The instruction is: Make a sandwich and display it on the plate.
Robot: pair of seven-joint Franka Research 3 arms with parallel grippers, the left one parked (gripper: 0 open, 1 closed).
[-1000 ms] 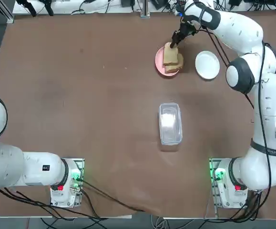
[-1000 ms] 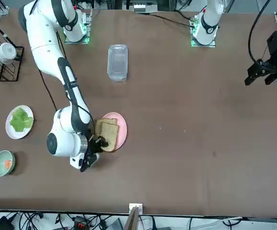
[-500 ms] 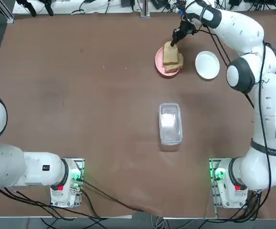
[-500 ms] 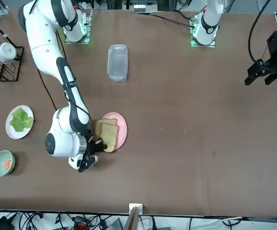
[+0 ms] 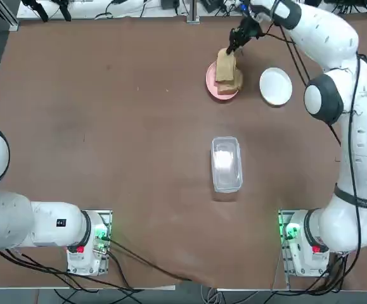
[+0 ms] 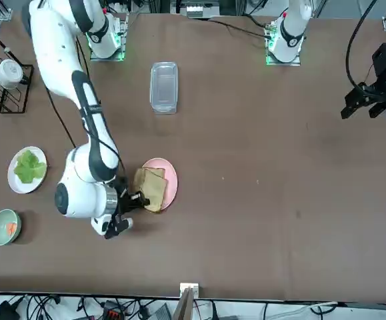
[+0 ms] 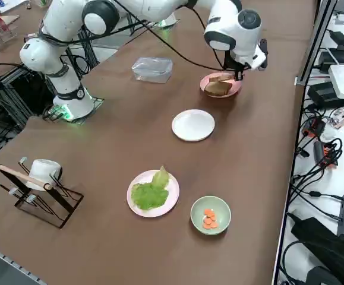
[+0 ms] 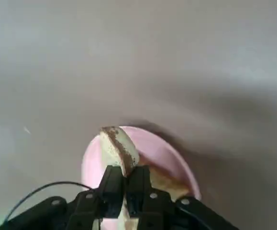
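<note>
Bystanders on the brown table (image 5: 107, 126)
A clear lidded container (image 5: 226, 163) lies near the table's middle. A pink plate (image 6: 171, 183) sits by the far edge. A pale-green bowl (image 7: 194, 217) of orange pieces (image 7: 208, 218) is at the far right corner. A wire rack (image 7: 38, 193) holding a white mug (image 7: 43, 170) stands along the right edge.

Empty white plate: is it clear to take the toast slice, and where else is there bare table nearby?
The empty white plate is bare. Open table lies between it and the clear container. It is crowded at the pink plate, where the right end effector is shut on a toast slice above the other slice.
</note>
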